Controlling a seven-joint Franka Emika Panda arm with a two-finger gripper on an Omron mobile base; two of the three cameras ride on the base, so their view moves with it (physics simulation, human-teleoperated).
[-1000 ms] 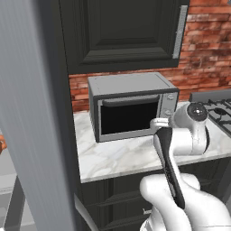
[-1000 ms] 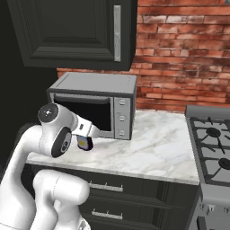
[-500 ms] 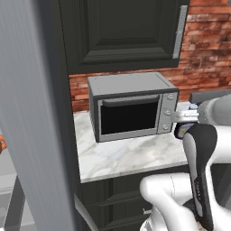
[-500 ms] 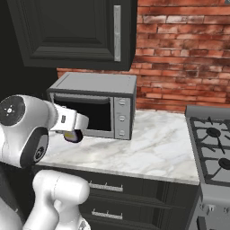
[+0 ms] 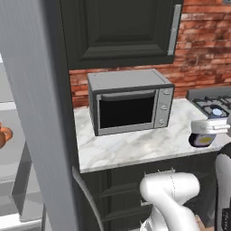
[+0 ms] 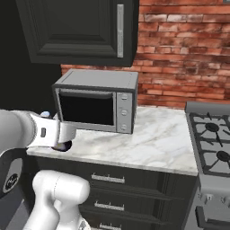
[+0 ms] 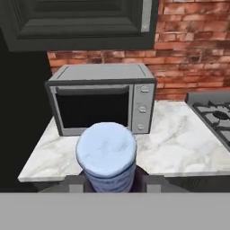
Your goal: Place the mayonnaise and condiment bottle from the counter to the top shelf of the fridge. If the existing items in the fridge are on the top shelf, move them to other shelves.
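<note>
My gripper is shut on the condiment bottle, a dark bottle with a yellowish label, held in the air off the front edge of the counter. In the hand view its pale blue cap sits right in front of the camera, between the fingertips of the gripper. In the right base view the gripper carries the bottle at the counter's left front corner. The fridge stands at the left, with the terracotta jug on a grey shelf inside. The mayonnaise is out of view.
A grey microwave stands on the counter against the red brick wall. Dark upper cabinets hang over it. A gas stove adjoins the counter on the right. Dark drawers run below the worktop.
The gripper with the bottle has drawn back from in front of the microwave toward the base, and now hangs off the counter's front edge. The arm has swung wide.
</note>
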